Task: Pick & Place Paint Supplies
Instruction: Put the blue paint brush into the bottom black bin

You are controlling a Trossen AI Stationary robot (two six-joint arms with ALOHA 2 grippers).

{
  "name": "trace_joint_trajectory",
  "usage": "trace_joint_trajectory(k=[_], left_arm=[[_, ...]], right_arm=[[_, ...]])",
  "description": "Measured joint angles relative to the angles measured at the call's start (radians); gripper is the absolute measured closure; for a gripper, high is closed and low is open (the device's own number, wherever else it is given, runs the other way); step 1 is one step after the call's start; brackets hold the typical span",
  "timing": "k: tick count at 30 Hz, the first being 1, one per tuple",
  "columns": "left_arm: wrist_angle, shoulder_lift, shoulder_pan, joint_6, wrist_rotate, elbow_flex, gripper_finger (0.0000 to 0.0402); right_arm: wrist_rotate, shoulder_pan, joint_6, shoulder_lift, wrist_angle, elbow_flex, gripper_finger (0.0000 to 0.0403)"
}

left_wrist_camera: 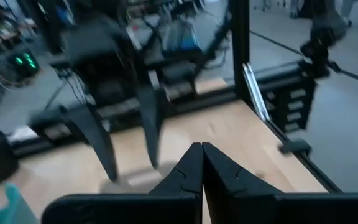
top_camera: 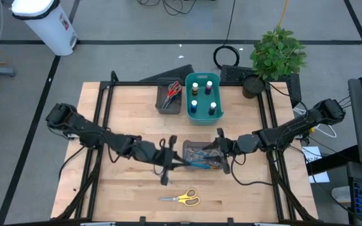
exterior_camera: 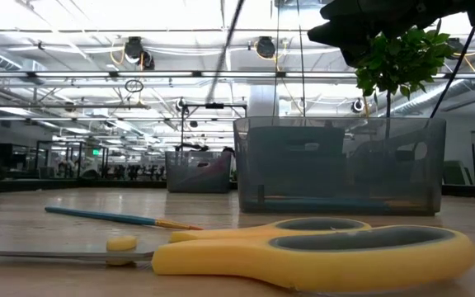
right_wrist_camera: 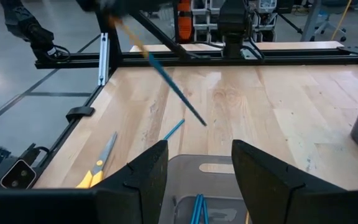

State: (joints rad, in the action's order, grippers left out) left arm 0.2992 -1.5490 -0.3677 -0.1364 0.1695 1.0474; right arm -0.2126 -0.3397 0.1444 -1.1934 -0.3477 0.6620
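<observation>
My left gripper (top_camera: 168, 158) (left_wrist_camera: 202, 155) is shut on a thin blue-and-orange brush (right_wrist_camera: 160, 71) and hovers just left of a dark grey tray (top_camera: 203, 157). My right gripper (top_camera: 220, 152) (right_wrist_camera: 199, 146) is open above that tray (right_wrist_camera: 219, 167), which has blue brushes (right_wrist_camera: 197, 208) lying in it. A second brush (exterior_camera: 114, 218) (right_wrist_camera: 174, 129) lies flat on the table. Yellow-handled scissors (top_camera: 182, 198) (exterior_camera: 320, 247) lie flat near the table's near edge. My left gripper holds the brush by its orange upper end (right_wrist_camera: 117, 23), pinched between the shut fingers. The brush hangs slanting below them, and its blue lower tip (right_wrist_camera: 202, 122) is clear of the table. The left wrist view does not show the brush.
A teal bin (top_camera: 188, 94) with small paint bottles stands toward the far edge. Beside it a second dark grey tray (top_camera: 163, 103) holds red scissors. A potted plant (top_camera: 276, 53) stands at the far right corner. Black frame rails (top_camera: 105, 107) run along the table's sides.
</observation>
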Motion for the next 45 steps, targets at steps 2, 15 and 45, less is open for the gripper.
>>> trace_joint_trajectory(k=[2, 15, 45], left_arm=[[0.002, 0.001, 0.015, -0.008, -0.001, 0.021, 0.04], [-0.009, 0.001, 0.08, 0.008, -0.002, 0.029, 0.0399], [-0.019, 0.001, 0.1, -0.01, 0.067, 0.029, 0.0397]], right_arm=[[-0.001, 0.0, 0.0, 0.0, 0.0, 0.0, 0.0232], [-0.101, 0.014, -0.154, -0.128, -0.269, 0.0, 0.0218], [0.08, 0.092, -0.272, -0.42, -0.71, 0.061, 0.0212]])
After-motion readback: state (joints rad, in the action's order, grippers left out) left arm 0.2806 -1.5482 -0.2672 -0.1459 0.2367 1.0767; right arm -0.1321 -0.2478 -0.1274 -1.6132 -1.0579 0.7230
